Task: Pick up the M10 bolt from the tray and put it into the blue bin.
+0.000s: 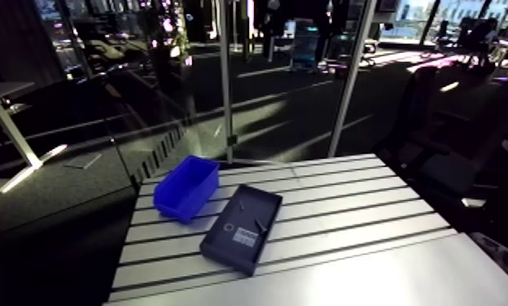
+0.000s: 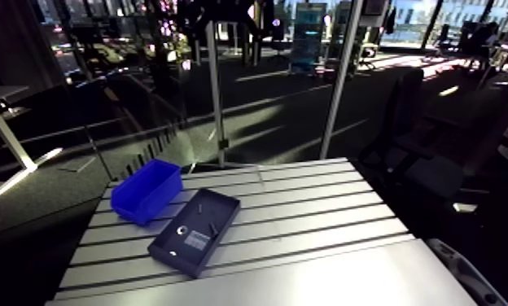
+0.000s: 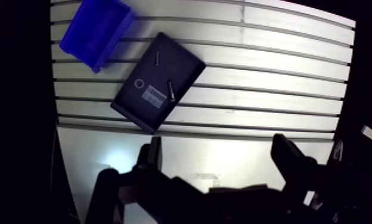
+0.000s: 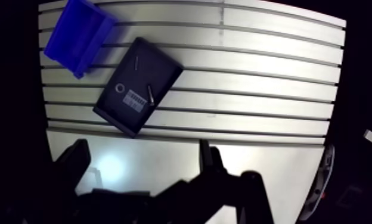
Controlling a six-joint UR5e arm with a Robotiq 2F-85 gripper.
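The pincer (image 3: 218,148) hangs high above the bench (image 3: 272,89), its two fingers spread wide with nothing between them. Well ahead of it a dark tray (image 3: 179,64) lies flat on the bench, with the blue bin (image 3: 99,27) just beside its far end. Inside the tray, a longer bolt (image 3: 171,90) lies next to a white label (image 3: 155,95) and a shorter bolt (image 3: 157,58) lies toward the bin end, with a small ring (image 3: 139,83) near the label; I cannot tell which bolt is the M10.
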